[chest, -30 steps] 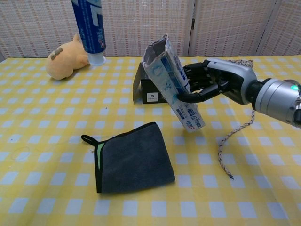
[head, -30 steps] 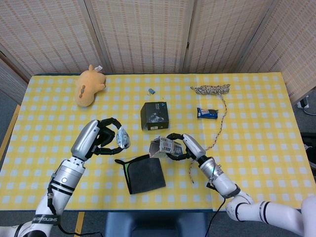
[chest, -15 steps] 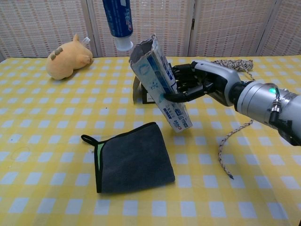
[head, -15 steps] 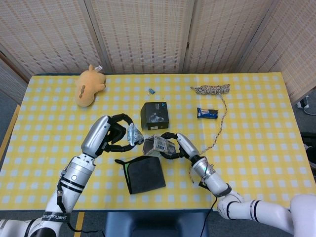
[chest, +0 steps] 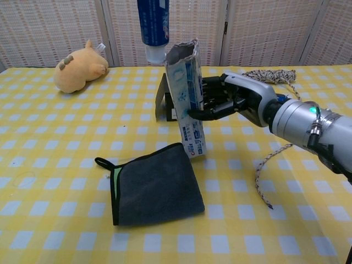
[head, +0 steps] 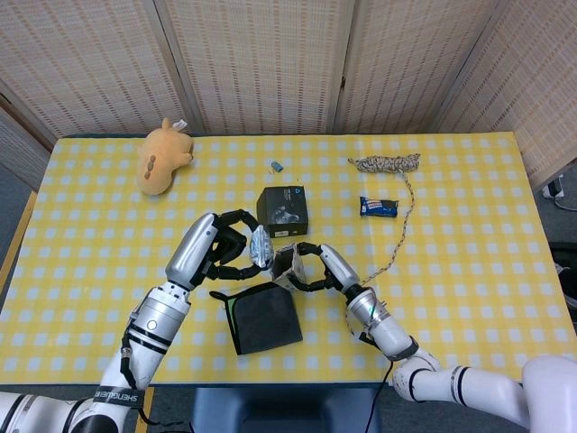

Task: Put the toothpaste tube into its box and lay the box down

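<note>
My left hand (head: 219, 245) holds the blue toothpaste tube (chest: 154, 26) upright in the air, white cap (chest: 154, 55) pointing down. In the head view the tube (head: 262, 247) sits just left of the box (head: 287, 262). My right hand (chest: 226, 100) grips the blue-and-white toothpaste box (chest: 187, 99) by its side. The box stands nearly upright above the table with its open top flaps up. The cap hangs just left of and level with the box's open mouth. My left hand does not show in the chest view.
A dark grey cloth (chest: 154, 186) lies on the yellow checked table (chest: 55, 165) under the box. A black box (head: 281, 210) stands behind it. A plush toy (head: 162, 158) sits far left. A rope (head: 397, 203) and a small blue packet (head: 379, 207) lie to the right.
My left hand carried the tube rightward until its cap reached the box's mouth. My right hand moved the box left and tilted it from slanted to nearly upright.
</note>
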You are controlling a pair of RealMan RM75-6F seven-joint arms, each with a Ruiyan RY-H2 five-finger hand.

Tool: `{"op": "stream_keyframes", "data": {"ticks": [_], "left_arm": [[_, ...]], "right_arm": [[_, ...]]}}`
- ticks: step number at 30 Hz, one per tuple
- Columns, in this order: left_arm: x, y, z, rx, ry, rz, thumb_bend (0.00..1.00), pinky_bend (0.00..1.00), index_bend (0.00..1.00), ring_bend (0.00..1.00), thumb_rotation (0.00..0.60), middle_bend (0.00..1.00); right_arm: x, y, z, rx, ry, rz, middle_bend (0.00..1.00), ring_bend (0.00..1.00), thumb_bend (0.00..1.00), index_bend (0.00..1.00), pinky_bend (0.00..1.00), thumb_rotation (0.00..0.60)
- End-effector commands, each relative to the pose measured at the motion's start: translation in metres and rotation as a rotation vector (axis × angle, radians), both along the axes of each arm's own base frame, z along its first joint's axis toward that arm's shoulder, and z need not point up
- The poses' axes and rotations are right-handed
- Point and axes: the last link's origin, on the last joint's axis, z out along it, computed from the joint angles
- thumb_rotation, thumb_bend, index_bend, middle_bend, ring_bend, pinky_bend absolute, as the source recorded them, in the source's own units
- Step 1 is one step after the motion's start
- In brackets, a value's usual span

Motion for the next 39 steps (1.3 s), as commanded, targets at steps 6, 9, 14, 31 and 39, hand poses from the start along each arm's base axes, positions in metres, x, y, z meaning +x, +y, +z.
{"op": "stream_keyframes", "data": {"ticks": [6, 9, 14, 31, 39], "left_arm": [[0.015, -0.002, -0.006, -0.003, -0.039, 0.001, 0.56, 1.0, 0.99, 1.0, 0.6, 1.0], [0.019, -0.003, -0.009, -0.008, -0.043, 0.001, 0.56, 1.0, 0.99, 1.0, 0.6, 1.0], [0.028, -0.004, -0.011, -0.014, -0.069, 0.002, 0.56, 1.0, 0.99, 1.0, 0.6, 1.0], [0.028, -0.001, -0.012, -0.014, -0.082, 0.045, 0.56, 1.0, 0.99, 1.0, 0.6, 1.0], [0.027, 0.002, -0.007, -0.005, -0.092, 0.049, 0.56, 1.0, 0.99, 1.0, 0.6, 1.0]], "right_arm": [[0.005, 0.001, -0.005, 0.008, -0.01, 0.008, 0.38, 0.31, 0.33, 0.47, 0.23, 0.6], [0.008, 0.001, -0.006, 0.009, -0.016, 0.012, 0.38, 0.3, 0.33, 0.47, 0.23, 0.6], [0.009, 0.002, -0.01, 0.014, -0.01, 0.014, 0.38, 0.3, 0.33, 0.47, 0.23, 0.6], [0.002, 0.003, -0.004, 0.003, -0.027, 0.014, 0.38, 0.3, 0.33, 0.47, 0.23, 0.6], [-0.007, 0.002, -0.001, -0.001, -0.019, 0.005, 0.38, 0.3, 0.33, 0.47, 0.23, 0.6]]}}
